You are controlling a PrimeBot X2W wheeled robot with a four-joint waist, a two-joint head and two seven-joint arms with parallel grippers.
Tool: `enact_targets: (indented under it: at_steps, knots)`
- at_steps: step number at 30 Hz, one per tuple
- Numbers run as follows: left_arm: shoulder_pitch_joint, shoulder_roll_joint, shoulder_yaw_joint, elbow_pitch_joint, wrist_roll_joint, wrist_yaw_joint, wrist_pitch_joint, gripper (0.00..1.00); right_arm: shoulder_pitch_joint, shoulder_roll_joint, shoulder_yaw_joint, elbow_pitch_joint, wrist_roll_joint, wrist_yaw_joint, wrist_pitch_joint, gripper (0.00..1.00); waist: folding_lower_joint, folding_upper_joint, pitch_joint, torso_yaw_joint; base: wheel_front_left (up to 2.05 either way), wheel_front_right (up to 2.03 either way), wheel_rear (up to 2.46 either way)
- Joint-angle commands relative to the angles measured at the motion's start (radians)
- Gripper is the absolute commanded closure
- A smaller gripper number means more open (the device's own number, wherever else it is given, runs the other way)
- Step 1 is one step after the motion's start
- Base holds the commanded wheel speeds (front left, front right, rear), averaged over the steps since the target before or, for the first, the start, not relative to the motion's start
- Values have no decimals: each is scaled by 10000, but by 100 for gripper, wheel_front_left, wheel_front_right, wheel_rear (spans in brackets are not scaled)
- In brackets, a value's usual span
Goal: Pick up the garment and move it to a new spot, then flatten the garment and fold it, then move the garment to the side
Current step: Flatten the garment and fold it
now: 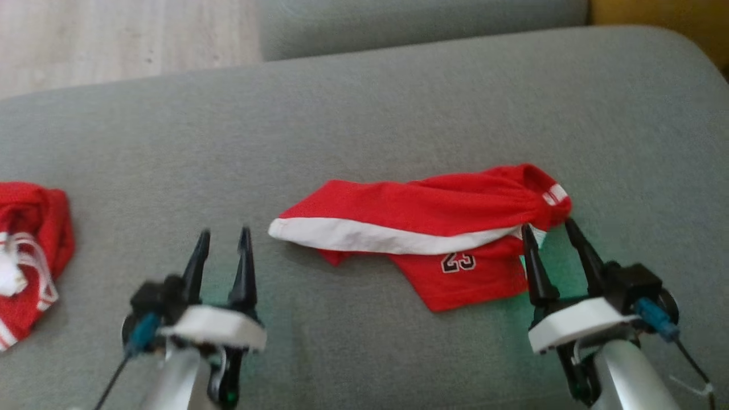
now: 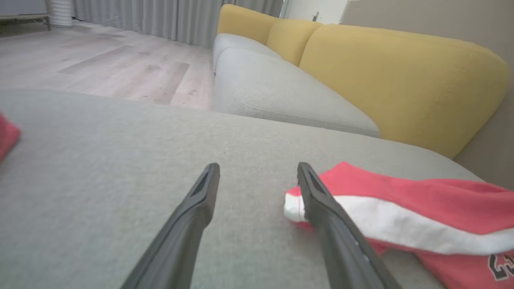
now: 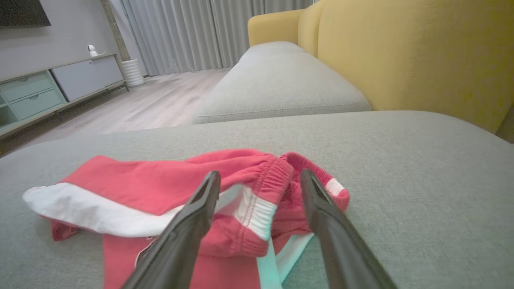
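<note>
My left end effector (image 1: 224,231) hovers open beside the white hem of the red garment (image 1: 433,210). My right end effector (image 1: 548,225) stands open at its waistband, over the grey sofa cushion (image 1: 364,114).

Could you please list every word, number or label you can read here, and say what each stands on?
"23": on the red shorts, on the leg panel.
In the left wrist view the same number is cut off at the edge.
There is no other text to read.

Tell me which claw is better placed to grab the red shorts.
Right. The right claw stands open at the waistband of the shorts; the left claw is open over bare cushion.
</note>
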Motion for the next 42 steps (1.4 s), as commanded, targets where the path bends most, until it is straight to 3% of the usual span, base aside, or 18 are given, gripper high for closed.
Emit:
enact_targets:
  at_steps: [1,12,23,24,25,42]
  knots:
    - [-713,30,132,0,-125,-88,-53,0,-489,-27,206,-341,-29,-7,-65,0,-1,0,397,-373,0,0,0]
    - [-2004,136,-1411,1900,-2343,-132,-53,0,-672,-26,104,-430,5,-7,-65,0,-1,0,896,-986,0,0,0]
    - [-2168,383,-1527,1940,-3083,-133,-53,2,-763,-26,239,-435,185,-7,-65,0,-1,0,977,-1201,0,0,0]
    - [-2215,431,-1573,2044,-3158,-133,-53,73,-773,-26,256,-449,229,-7,-65,0,-1,0,1012,-1234,0,0,0]
    - [-2254,456,-1584,2072,-3172,-133,-53,100,-781,-26,263,-453,250,-7,-65,0,-1,0,1035,-1247,0,0,0]
    - [-1842,516,-393,1143,-2594,-134,-53,100,-926,-26,1620,41,1186,-7,-65,0,-1,0,1142,-1036,0,0,0]
